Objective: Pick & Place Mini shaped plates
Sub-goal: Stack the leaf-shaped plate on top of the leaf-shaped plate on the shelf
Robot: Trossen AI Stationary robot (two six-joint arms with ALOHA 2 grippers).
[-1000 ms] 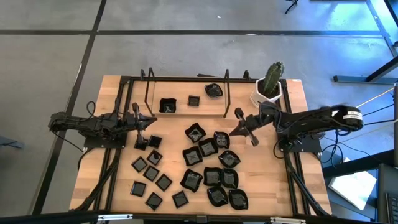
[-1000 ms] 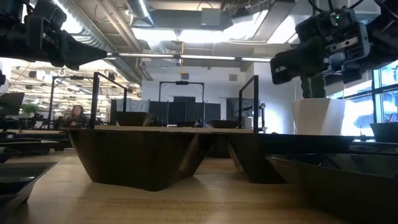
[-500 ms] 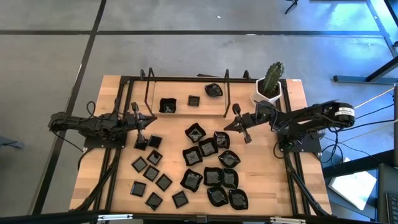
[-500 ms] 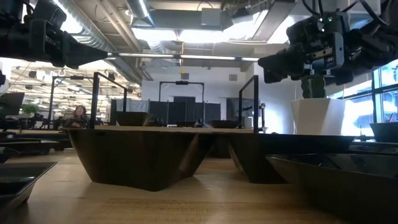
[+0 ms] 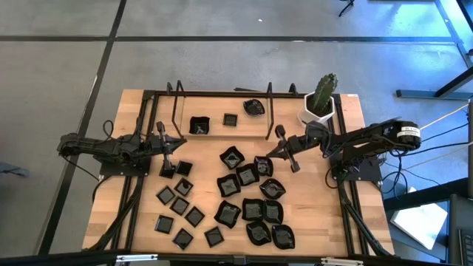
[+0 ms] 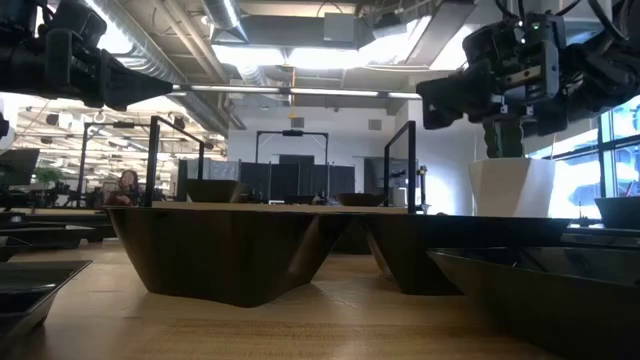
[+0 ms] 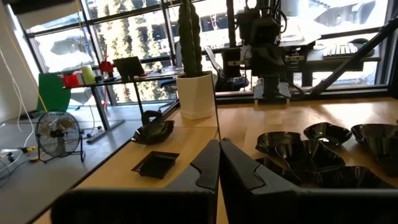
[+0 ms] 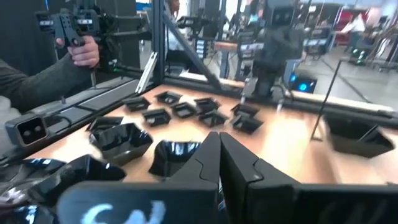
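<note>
— On the table (image 5: pixel 347 214), where are the mini shaped plates (image 5: pixel 251 193)?
— Most sit clustered across the middle and near side; three lie at the far edge, by the white cactus pot (image 5: pixel 319 111).
— And the right end effector (image 5: pixel 283 149)?
— Clenched, empty, hovering above the cluster's far side.
— The left end effector (image 5: pixel 164 153)?
— Also clenched, holding nothing, over the small squares.

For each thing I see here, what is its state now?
Left gripper: shut, holding nothing, above the small square plates.
Right gripper: shut, holding nothing, above the table.
Mini shaped plates: lying on the table, none held.
Cactus pot: upright at the far right corner.
</note>
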